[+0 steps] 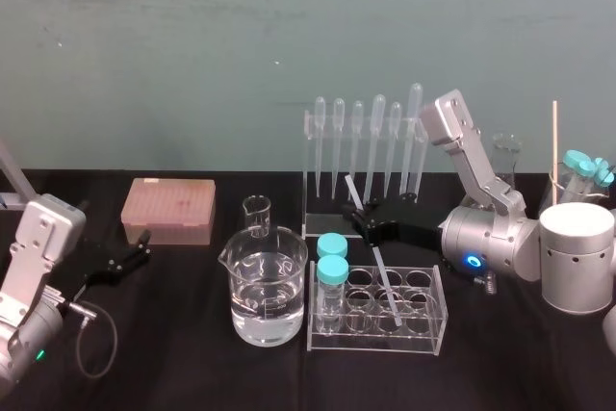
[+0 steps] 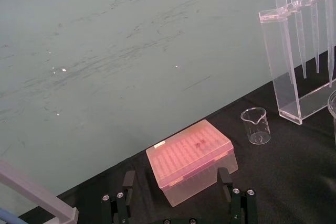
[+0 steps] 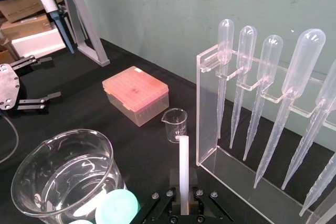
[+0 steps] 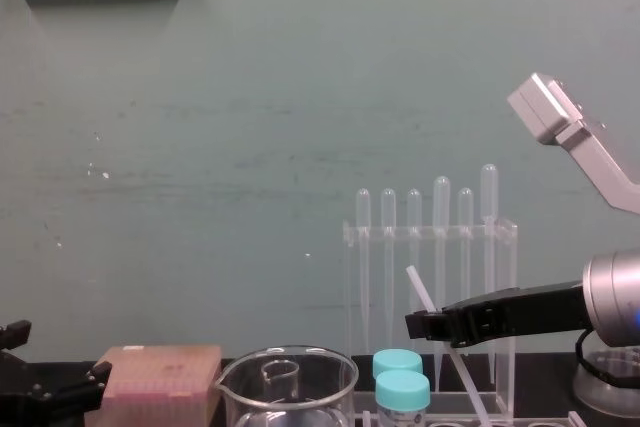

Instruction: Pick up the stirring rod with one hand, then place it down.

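The stirring rod (image 3: 184, 169) stands tilted in the grip of the right claw (image 1: 367, 227), whose black fingers are clamped on it a little above its middle. We see its upper end leaning toward the clear pipette rack (image 1: 314, 190) and its lower end reaching down into the clear tube rack (image 1: 423, 339). We cannot tell whether that tip touches the bottom. The right wrist view shows the rod rising straight out between the two fingers, just beside the edge of the pipette rack's side panel yet apart from it. Two teal-capped tubes (image 1: 332, 271) stand at the tube rack's left end, near the rod but not touching it. The large beaker (image 1: 268, 286), part full of clear liquid, sits just beside that end of the rack, and a small empty beaker (image 1: 256, 216) stands behind it. Farther left, a pink lidded box (image 1: 168, 211) lies near the back edge of the black desk (image 1: 173, 363). Bare black surface opens in front of the box and to the left of the large beaker. At the desk's left side we find the left claw (image 1: 141, 246), resting low with its fingers spread apart, pointed at the pink box and well apart from the rod.
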You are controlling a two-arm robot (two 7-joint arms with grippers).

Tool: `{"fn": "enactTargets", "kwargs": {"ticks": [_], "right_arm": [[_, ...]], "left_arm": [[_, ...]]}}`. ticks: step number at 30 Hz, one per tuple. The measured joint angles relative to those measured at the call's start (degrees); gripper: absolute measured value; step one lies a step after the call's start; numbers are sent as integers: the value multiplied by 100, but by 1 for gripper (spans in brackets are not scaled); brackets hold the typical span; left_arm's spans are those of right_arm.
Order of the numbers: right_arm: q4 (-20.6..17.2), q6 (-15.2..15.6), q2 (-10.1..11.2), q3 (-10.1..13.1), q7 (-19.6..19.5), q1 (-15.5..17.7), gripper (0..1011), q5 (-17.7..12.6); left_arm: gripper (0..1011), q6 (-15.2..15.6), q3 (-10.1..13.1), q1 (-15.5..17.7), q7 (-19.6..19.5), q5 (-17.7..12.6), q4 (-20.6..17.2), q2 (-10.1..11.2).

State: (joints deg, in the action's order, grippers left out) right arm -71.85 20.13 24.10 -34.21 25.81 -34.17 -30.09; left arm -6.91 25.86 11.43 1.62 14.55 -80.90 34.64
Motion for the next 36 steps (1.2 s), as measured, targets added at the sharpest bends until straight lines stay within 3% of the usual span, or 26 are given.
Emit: {"fn": "enactTargets", "kwargs": {"ticks": [8, 15, 21, 27, 31, 36], "right_arm": [[-190, -221, 31, 130, -14, 113, 70, 176], [-744, -1016, 164, 550, -44, 609, 70, 165], [-1138, -1927, 267, 1054, 133, 1265, 70, -164], [-1363, -2890, 122, 1598, 417, 1653, 70, -646], [-1544, -3234, 56, 1835, 575, 1730, 70, -856], [-1748, -3311, 118, 2002, 728, 1729, 70, -990]], "left_arm": [[1000, 0, 0, 0, 0, 0, 0, 0], [1000, 0, 0, 0, 0, 0, 0, 0], [1000, 0, 0, 0, 0, 0, 0, 0], [1000, 0, 0, 0, 0, 0, 0, 0], [1000, 0, 0, 0, 0, 0, 0, 0], [1000, 0, 0, 0, 0, 0, 0, 0]]}}
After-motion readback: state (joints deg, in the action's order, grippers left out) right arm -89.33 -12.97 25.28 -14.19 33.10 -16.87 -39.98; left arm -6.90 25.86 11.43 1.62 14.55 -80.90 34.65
